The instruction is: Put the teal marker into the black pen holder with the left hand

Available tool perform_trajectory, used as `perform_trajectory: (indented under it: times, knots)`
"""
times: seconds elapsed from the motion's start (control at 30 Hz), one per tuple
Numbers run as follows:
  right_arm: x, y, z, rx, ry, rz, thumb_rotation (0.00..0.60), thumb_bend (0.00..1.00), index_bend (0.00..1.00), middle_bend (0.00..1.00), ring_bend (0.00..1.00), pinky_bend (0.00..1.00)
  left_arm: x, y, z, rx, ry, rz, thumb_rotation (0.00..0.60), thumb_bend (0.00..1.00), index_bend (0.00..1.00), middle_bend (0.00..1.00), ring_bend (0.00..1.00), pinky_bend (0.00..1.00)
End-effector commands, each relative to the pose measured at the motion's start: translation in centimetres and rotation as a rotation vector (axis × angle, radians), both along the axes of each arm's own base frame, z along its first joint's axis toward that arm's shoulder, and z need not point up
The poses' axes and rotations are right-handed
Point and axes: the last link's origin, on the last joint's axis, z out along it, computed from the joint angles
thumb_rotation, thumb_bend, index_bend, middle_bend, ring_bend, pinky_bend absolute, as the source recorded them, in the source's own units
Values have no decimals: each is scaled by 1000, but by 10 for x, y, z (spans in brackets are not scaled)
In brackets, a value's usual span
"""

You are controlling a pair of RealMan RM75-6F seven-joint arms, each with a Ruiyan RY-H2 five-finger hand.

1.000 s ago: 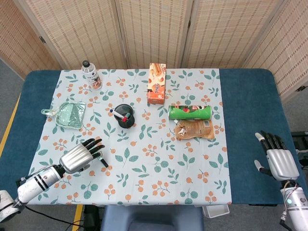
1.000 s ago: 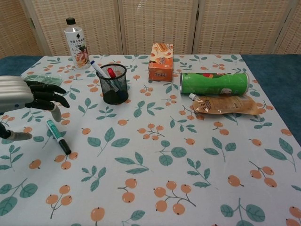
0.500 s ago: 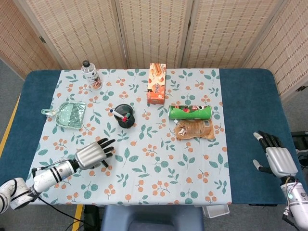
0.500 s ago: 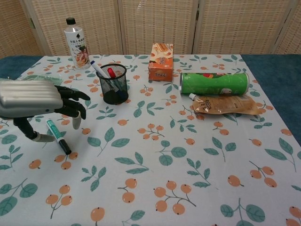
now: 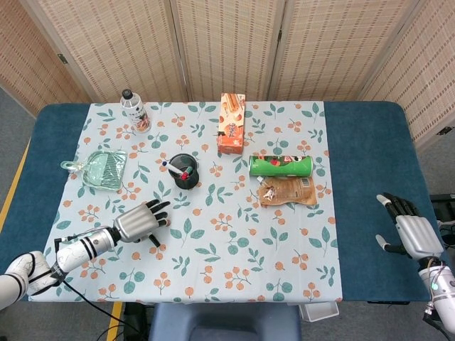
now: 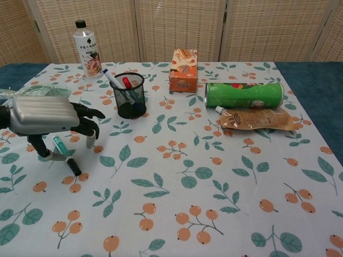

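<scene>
The teal marker (image 6: 66,156) with a black cap lies flat on the leaf-print tablecloth at the front left; in the head view only its black end (image 5: 153,241) shows past the fingers. My left hand (image 6: 47,116) hovers right over it, palm down and fingers spread; the thumb reaches down beside the marker's middle and nothing is gripped. The black mesh pen holder (image 6: 130,96) (image 5: 186,172) stands upright behind and to the right of that hand, with a few pens in it. My right hand (image 5: 412,233) hovers at the table's right edge, fingers apart and empty.
A clear bottle (image 6: 87,43) stands at the back left, an orange box (image 6: 183,71) at the back middle. A green can (image 6: 244,94) lies on its side with a brown pouch (image 6: 257,119) in front of it. A clear green tray (image 5: 103,168) sits to the left.
My left hand has moved right and forward across the cloth until it covers most of the marker. The marker itself has not moved. The right hand has barely shifted.
</scene>
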Motion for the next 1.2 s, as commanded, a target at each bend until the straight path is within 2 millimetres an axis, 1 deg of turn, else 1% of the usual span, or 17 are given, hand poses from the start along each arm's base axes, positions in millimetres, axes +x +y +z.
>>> perform_trajectory:
  times: [0.03,0.2,0.33,0.63,1.03,1.2]
  knots:
    - [-1,-1,0,10,-3,0,600,327,35,0,0,0,-5,0,-3,-9,12,7,600,323,392,296,0,196]
    - [-1,-1,1,15,-11,3,600,327,35,0,0,0,-12,-2,-3,-23,38,9,600,323,406,299,0,197]
    - [0,0,0,18,-11,6,600,327,35,0,0,0,-13,-4,-2,-26,33,5,600,323,426,303,0,197]
    - [1,0,0,16,-13,10,600,327,35,0,0,0,-15,-5,-5,-37,6,8,600,323,505,336,10,204]
    - [-2,-3,2,11,-14,-1,600,327,35,0,0,0,-13,0,-15,-54,-4,18,600,323,487,338,10,204]
    - [-3,-2,3,7,-15,-3,600,327,35,0,0,0,-11,-2,-19,-59,-32,12,600,323,558,386,41,224]
